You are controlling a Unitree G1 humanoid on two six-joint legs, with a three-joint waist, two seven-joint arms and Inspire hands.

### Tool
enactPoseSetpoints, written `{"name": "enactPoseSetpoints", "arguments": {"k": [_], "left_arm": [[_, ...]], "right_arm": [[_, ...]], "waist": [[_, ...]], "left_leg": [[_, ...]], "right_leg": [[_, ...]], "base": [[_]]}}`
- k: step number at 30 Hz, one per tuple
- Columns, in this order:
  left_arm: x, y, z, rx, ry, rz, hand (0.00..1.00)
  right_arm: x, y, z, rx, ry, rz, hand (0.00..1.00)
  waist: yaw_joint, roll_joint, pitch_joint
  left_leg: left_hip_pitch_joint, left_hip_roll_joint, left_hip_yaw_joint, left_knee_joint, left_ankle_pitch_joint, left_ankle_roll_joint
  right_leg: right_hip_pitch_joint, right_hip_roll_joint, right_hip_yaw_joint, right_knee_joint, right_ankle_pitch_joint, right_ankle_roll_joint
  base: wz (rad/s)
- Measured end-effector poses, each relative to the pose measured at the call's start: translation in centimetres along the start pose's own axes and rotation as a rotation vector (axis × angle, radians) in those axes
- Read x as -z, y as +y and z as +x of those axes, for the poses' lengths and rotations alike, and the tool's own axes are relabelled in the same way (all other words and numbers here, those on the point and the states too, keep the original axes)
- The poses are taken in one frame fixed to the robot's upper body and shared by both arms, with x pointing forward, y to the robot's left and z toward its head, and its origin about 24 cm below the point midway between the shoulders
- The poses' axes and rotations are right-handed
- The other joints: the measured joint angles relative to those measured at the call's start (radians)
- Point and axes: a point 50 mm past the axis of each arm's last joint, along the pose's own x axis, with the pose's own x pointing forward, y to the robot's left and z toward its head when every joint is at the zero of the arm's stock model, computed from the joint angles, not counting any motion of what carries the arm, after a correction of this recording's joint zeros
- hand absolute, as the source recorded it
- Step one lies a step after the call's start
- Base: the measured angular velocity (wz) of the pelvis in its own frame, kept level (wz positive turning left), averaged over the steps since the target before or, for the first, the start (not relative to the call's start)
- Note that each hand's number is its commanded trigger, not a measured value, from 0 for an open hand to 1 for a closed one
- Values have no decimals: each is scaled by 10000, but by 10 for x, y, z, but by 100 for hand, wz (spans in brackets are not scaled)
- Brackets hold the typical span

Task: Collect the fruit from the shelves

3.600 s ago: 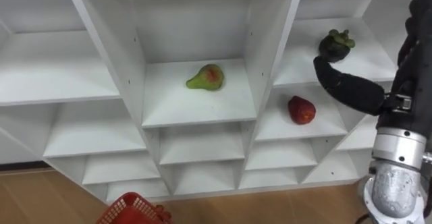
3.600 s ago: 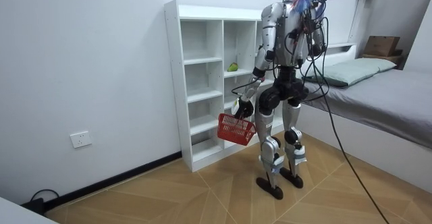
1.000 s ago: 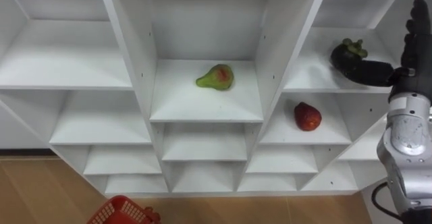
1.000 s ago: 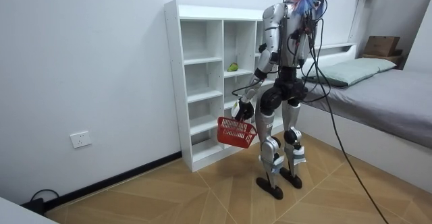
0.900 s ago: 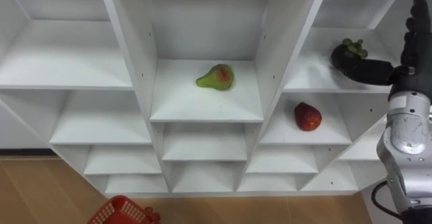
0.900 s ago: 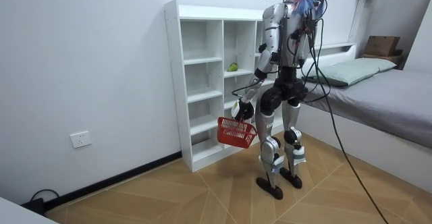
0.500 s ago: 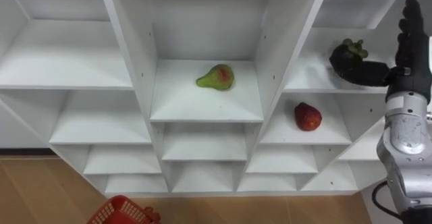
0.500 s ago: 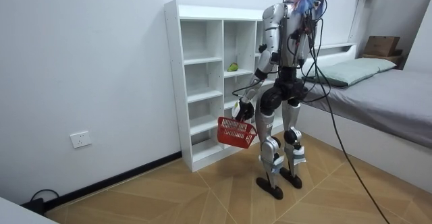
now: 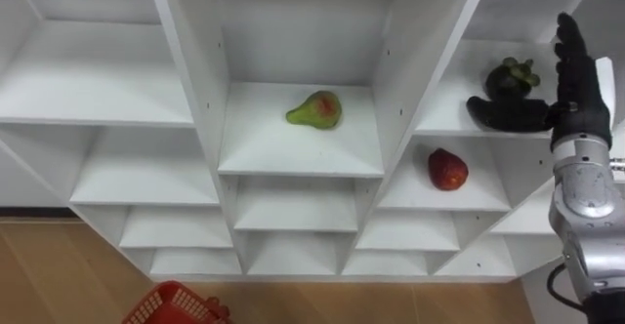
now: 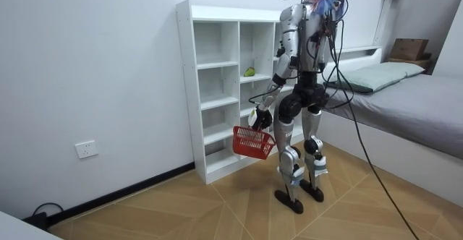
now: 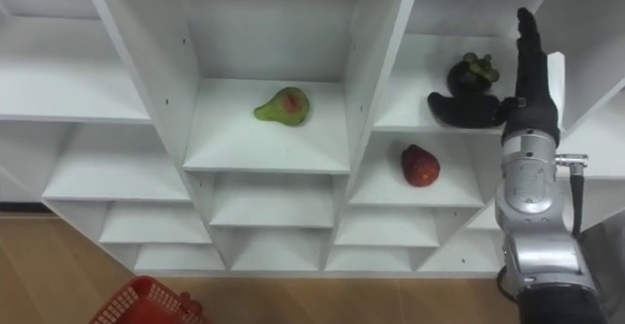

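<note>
"Where was the fruit when you looked?"

"All three pieces lay in the closet (image 9: 107,65). The dark mangosteen (image 9: 512,76) sat on a shelf in the right column. A red fruit (image 9: 447,169) was on the shelf directly under it, and a green pear (image 9: 314,109) was in the middle column."

"And the hands?"

"The right hand (image 9: 576,95) stood just beside the mangosteen and held nothing. Its fingers were straight and pointed forward, and the thumb was stretched out in front of the fruit, low down. Whether the thumb touched it, I could not tell. The left hand (image 10: 259,117) hung low by the robot's side, closed round the handle of the red basket (image 10: 253,140)."

"How would the mangosteen handle, do you think?"

"Light, I judged, with a hard and smooth rind. It was round, so a push could roll it along the shelf. The leafy cap on top was no good hold. Better to close round the body, thumb on one side and fingers opposite. The pear and the red fruit looked softer and would need a gentler squeeze."
</note>
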Motion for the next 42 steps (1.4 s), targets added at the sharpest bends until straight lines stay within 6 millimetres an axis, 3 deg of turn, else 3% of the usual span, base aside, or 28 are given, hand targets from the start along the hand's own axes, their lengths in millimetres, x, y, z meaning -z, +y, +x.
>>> {"name": "enactPoseSetpoints", "arguments": {"k": [9,19,35,36,37,39,42], "left_arm": [[0,0,0,241,22,13,100],[2,-1,1,524,132,-112,100],[1,1,2,524,127,-145,100],[1,1,2,519,127,-145,100],[1,1,2,515,127,-131,100],[1,1,2,513,131,-125,100],[4,0,2,568,263,-96,100]], "right_arm": [[12,2,-1,-471,524,-129,0],[14,3,-1,-695,729,-113,0],[23,2,-3,-773,1017,-157,0],[24,2,-3,-770,1028,-159,10],[24,2,-3,-770,1014,-157,33],[26,2,-3,-763,1023,-159,69],[28,2,-1,-718,1049,-163,100]], "waist": [[44,-79,-33],[138,-142,-18],[245,-50,-57],[244,-33,-66],[239,-25,-68],[230,-19,-65],[204,35,-42]], "left_leg": [[41,-12,-161,52,4,-6],[17,-18,-244,162,14,-21],[9,-18,-264,167,14,-21],[12,-18,-268,172,14,-22],[14,-17,-268,185,14,-21],[20,-17,-272,198,14,-22],[17,-18,-290,205,13,-22]], "right_leg": [[125,2,67,-23,0,0],[168,3,54,-7,0,0],[177,4,-38,-6,2,-2],[186,0,-67,-6,1,-2],[202,0,-79,-6,1,-2],[231,-4,-97,-10,2,-2],[266,-13,-200,-9,2,-3]], "base": [[4],[2],[0],[0],[0],[4],[1]]}}
